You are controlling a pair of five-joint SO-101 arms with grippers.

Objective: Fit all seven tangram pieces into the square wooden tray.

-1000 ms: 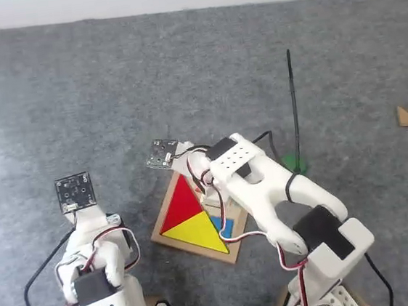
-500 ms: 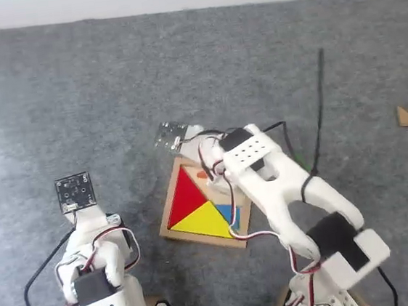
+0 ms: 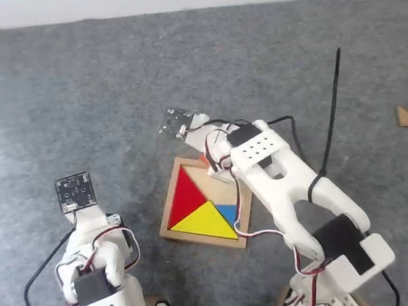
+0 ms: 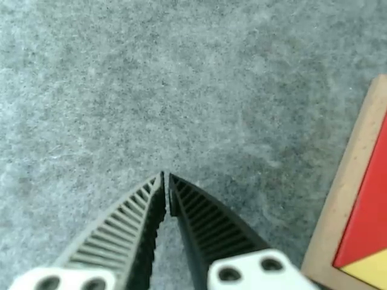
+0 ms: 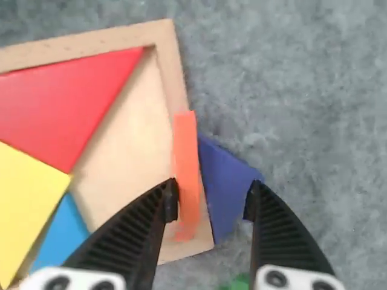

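Note:
The square wooden tray lies in the middle of the table between the arms. It holds a red triangle, a yellow triangle and a light blue piece. In the right wrist view an orange piece rests on the tray's rim, and a dark blue piece lies on the carpet just outside it. My right gripper is open, its fingers straddling these two pieces. My left gripper is shut and empty over bare carpet beside the tray's edge.
A tan triangle lies far off at the right edge of the table. A black cable rises behind the right arm. A bit of something green shows near the right gripper. Grey carpet lies open all around.
The right arm has moved toward the far side of the tray. The tray turned and slid a little to the right with it. The left arm has kept still.

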